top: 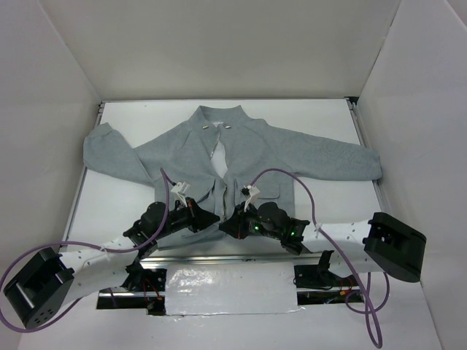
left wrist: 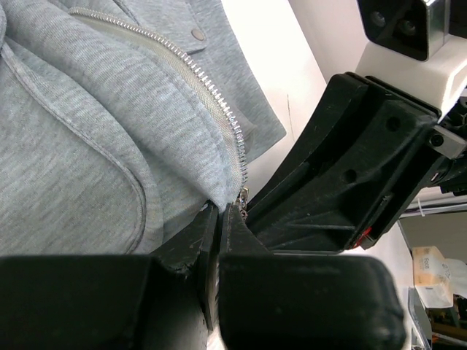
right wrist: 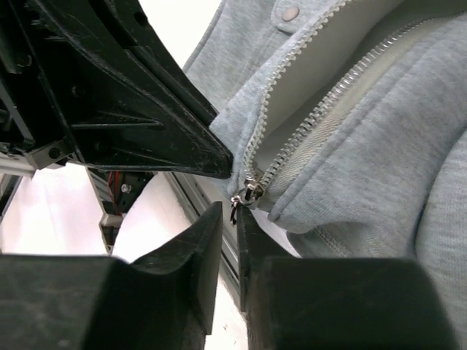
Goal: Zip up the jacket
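The jacket point(top: 248, 153) is lying flat on the white table point(top: 321, 117), collar pointing away from the arms and its hem sitting at the near edge. The 2 front edges are gaping apart up the chest. The zipper pull point(right wrist: 238, 203) is hanging at the very bottom of the zipper. The right gripper point(right wrist: 230, 226) is sitting directly under the pull, fingers nearly together around it; I cannot tell whether they are pinching it. Just beside it, the left gripper point(left wrist: 219, 219) is clamping the hem.
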`<act>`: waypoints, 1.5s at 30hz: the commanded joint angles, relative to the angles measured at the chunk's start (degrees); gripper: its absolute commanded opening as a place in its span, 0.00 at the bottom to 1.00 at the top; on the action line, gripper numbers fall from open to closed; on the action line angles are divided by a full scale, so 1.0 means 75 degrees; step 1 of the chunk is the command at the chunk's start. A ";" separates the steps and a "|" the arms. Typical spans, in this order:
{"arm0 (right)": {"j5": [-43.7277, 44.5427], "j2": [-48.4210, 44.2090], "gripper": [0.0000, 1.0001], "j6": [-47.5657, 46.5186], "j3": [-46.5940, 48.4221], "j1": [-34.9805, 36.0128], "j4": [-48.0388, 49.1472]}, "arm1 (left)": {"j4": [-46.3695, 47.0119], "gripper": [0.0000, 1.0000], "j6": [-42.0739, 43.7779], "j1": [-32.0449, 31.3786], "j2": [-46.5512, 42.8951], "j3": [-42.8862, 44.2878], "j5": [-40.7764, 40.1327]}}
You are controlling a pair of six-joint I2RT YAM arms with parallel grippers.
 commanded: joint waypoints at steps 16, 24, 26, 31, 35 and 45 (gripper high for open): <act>0.0232 -0.0507 0.00 0.0753 0.0551 0.0059 -0.1156 | 0.0691 0.00 0.0092 -0.0028 0.0022 0.0113 0.0049; -0.0728 -0.0403 0.00 0.1713 0.1711 -0.0058 -0.2810 | 0.1147 0.00 0.0280 -0.0028 0.0046 -0.0167 0.0072; -0.0789 -0.0438 0.00 0.2042 0.1875 -0.0105 -0.3091 | 0.1265 0.00 0.0326 -0.0028 0.0046 -0.0238 0.0096; -0.1465 -0.0450 0.00 0.3214 0.1631 -0.0877 -0.3094 | 0.1418 0.00 0.0420 -0.0028 0.0011 -0.0391 0.0096; -0.2144 -0.0321 0.00 0.3800 0.1280 -0.1323 -0.2590 | 0.1523 0.00 0.0479 -0.0028 0.0011 -0.0473 0.0119; -0.3716 0.0159 0.00 0.5347 0.1161 -0.1815 -0.1253 | 0.1570 0.00 0.0737 -0.0063 0.0151 -0.0484 0.0307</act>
